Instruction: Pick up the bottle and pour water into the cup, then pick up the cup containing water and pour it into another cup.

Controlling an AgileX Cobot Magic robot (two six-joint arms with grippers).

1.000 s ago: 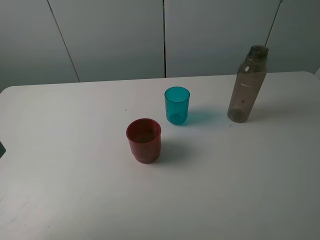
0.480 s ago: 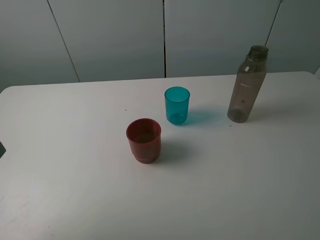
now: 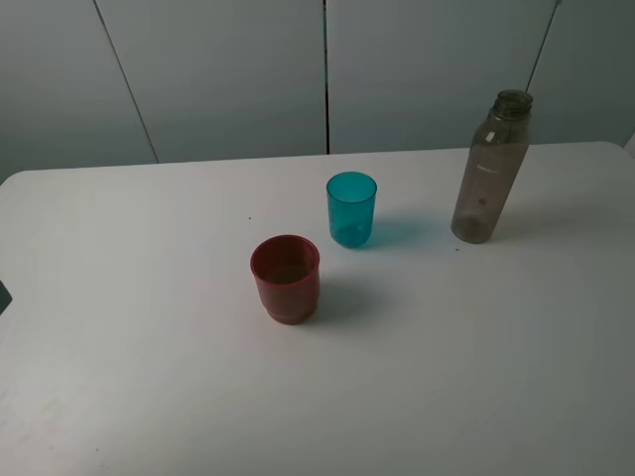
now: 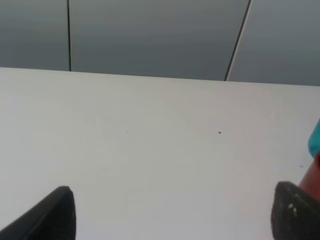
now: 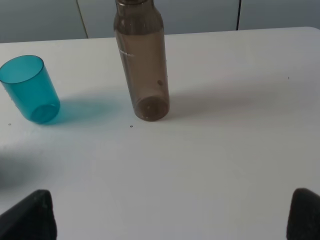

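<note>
Exterior high view, left to right. The white table [image 3: 119, 397] is filling most of the frame, with grey wall panels [image 3: 228, 69] running along the upper edge. Only a dark tip of the left gripper is showing in this view, at the left edge.

The red cup [image 3: 286, 279] is standing upright just left of centre, mouth up. The teal cup [image 3: 351, 208] is standing upright a little above and right of it, near but not touching, and is casting a teal-tinted shadow to its right. The bottle [image 3: 489, 169] is standing upright in the upper right, uncapped, well apart from both cups.

Left wrist view: the left gripper [image 4: 172, 212] is showing only as two dark fingertips [image 4: 55, 215] at the lower left and lower right corners, standing wide apart with bare table between them, holding nothing. Slivers of red and teal are sitting at the right edge of the frame.

Right wrist view: the right gripper [image 5: 172, 215] is likewise spread wide, fingertips [image 5: 30, 217] at the lower corners, gripping nothing. The bottle is standing at upper centre, well clear of the fingertips, with the teal cup at upper left.
</note>
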